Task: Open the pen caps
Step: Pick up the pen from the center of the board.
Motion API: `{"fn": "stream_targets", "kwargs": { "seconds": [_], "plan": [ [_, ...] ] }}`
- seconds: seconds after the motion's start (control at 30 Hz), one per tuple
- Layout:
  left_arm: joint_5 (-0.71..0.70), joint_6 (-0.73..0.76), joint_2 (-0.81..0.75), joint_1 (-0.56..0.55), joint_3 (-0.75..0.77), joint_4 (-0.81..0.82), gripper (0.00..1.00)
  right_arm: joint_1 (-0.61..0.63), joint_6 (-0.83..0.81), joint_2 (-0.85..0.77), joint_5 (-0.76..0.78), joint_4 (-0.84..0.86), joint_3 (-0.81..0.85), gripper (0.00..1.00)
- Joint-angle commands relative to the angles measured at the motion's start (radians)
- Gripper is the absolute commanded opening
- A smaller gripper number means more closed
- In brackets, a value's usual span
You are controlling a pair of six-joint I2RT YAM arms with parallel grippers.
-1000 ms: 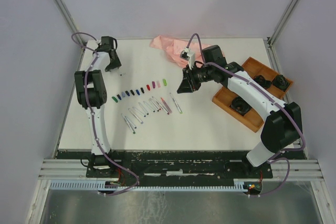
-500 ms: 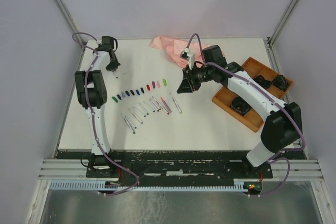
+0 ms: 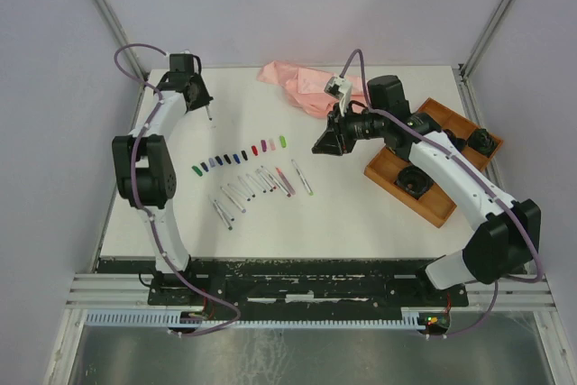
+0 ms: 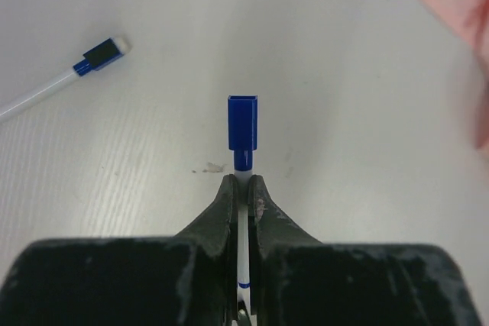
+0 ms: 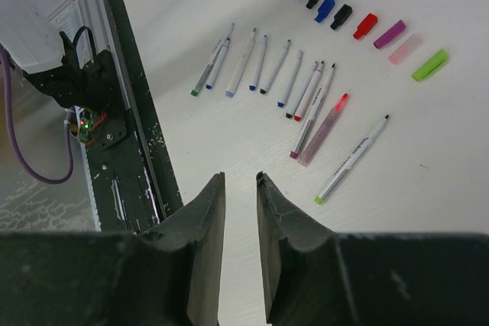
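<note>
Blue plastic, square-ended and glossy, caps the pen that the left claw now pinches by its thin white barrel. 1 second ago this claw stood open over the far left of the tabletop; it has since closed fully and lifted. Judgement: 1 more pen is secured for uncapping. The right claw hangs narrowly parted, holding nothing. The pen caps already removed, short and mostly blocky with a narrower neck, lie in a row at mid-tabletop, just beyond the bare pens. A second capped pen lies near.
</note>
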Motion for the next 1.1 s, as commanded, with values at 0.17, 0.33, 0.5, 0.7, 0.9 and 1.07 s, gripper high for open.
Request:
{"fn": "stream_targets", "kwargs": {
  "seconds": [0.17, 0.33, 0.5, 0.7, 0.9, 1.07],
  "plan": [
    [0.179, -0.152, -0.512, -0.12, -0.447, 0.514, 0.03, -0.051, -0.02, -0.237, -0.06, 0.306, -0.16, 0.58],
    [0.217, -0.192, -0.769, -0.251, -0.743, 0.76, 0.03, -0.083, 0.204, -0.166, -0.24, 0.447, -0.197, 0.78],
    [0.229, -0.253, -0.989, -0.371, -1.019, 1.013, 0.03, -0.083, 0.207, -0.171, -0.244, 0.519, -0.239, 0.78],
    [0.189, -0.33, -1.141, -0.478, -1.254, 1.27, 0.03, -0.082, 0.322, -0.25, -0.281, 0.882, -0.394, 0.8],
    [0.112, -0.33, -1.197, -0.575, -1.349, 1.384, 0.03, -0.078, 0.387, -0.226, -0.252, 0.898, -0.4, 0.79],
    [0.057, -0.349, -1.216, -0.616, -1.405, 1.488, 0.03, -0.053, 0.447, -0.193, -0.205, 0.907, -0.405, 0.78]
  ]
}}
